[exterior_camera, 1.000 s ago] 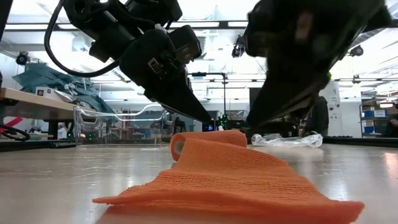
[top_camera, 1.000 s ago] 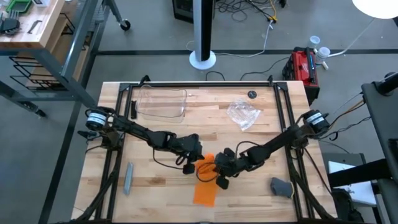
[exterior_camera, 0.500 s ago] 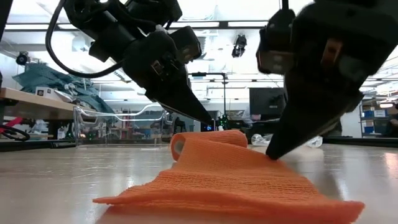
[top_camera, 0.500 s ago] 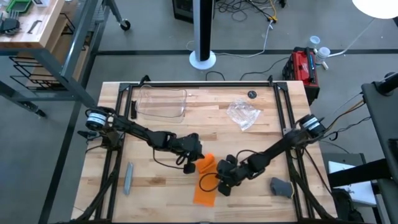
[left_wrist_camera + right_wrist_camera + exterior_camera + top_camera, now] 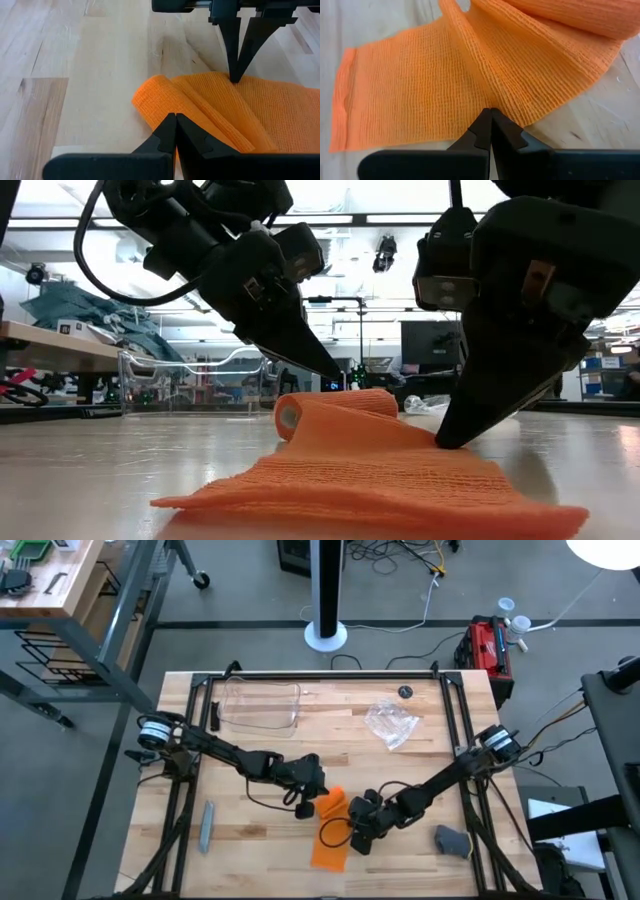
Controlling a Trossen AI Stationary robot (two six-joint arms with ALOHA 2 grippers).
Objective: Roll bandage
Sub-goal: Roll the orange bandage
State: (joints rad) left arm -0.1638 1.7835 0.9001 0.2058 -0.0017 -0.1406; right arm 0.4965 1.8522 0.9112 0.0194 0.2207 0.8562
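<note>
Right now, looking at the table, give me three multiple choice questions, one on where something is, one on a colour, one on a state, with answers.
1. Where does the clear plastic tray stand?
A. far left part of the table
B. near right corner
C. under the bandage

2. What colour is the bandage?
A. grey
B. orange
C. white

3. How do the fingers of the right tool stand?
A. wide apart
B. together, tips on the bandage
C. clamped on the grey bar

Answers: 1 A, the high view shows it at the far left. 2 B, every view shows orange fabric. 3 B, the right wrist view shows the fingers meeting at the bandage's edge; the left tool is also shut, at the roll.
</note>
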